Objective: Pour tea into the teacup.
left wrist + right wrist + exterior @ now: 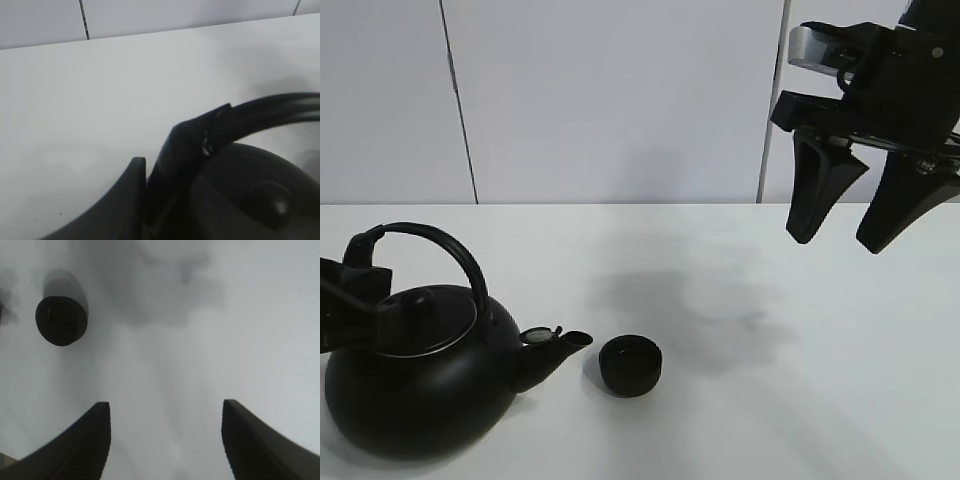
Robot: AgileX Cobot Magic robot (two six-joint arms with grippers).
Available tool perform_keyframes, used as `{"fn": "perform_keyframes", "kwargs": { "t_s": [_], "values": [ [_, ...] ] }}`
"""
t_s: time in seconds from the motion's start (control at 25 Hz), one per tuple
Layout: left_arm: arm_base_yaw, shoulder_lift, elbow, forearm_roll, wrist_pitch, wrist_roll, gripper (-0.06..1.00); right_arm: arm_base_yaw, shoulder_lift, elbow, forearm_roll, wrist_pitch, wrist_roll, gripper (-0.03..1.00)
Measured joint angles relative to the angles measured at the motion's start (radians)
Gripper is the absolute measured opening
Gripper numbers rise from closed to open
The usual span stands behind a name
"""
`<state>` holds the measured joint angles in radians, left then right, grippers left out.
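Two black vessels at a white table point(720, 400) — one arm at the kettle, the other raised and empty.

The kettle point(415, 385) is held just off the table at the left of the high view, spout pointing at the cup point(630, 365), which sits upright just beside the spout tip without touching it. The left gripper point(365, 290) is at the kettle's arched handle point(440, 245); in its wrist view the fingers point(125, 200) lie against the handle and appear closed on it. The right gripper point(845, 205) hangs high above the table's right side, jaws spread wide and holding nothing — well apart from the cup.
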<state>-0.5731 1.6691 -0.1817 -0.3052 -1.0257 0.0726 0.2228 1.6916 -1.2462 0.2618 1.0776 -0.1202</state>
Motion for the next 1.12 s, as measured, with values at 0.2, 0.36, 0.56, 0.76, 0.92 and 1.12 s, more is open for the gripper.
{"fn": "perform_keyframes", "kwargs": {
  "t_s": [0.2, 0.36, 0.56, 0.76, 0.92, 1.12],
  "values": [
    [0.000, -0.007, 0.018, 0.011, -0.010, 0.000, 0.14, 0.000, 0.000, 0.000, 0.000, -0.001, 0.000, 0.44],
    [0.000, -0.007, 0.021, 0.032, -0.014, -0.009, 0.14, 0.000, 0.000, 0.000, 0.000, -0.001, 0.000, 0.44],
    [0.000, -0.007, 0.021, 0.074, -0.004, -0.034, 0.14, 0.000, 0.000, 0.000, 0.000, -0.001, 0.000, 0.44],
    [0.000, -0.007, 0.021, 0.077, 0.005, -0.043, 0.14, 0.000, 0.000, 0.000, 0.000, -0.001, 0.000, 0.44],
    [0.001, -0.009, 0.021, 0.072, 0.016, -0.073, 0.14, 0.000, 0.000, 0.000, 0.000, -0.001, 0.000, 0.44],
    [0.002, -0.012, 0.021, 0.071, 0.023, -0.082, 0.14, 0.000, 0.000, 0.000, 0.000, -0.001, 0.000, 0.44]
  ]
}}
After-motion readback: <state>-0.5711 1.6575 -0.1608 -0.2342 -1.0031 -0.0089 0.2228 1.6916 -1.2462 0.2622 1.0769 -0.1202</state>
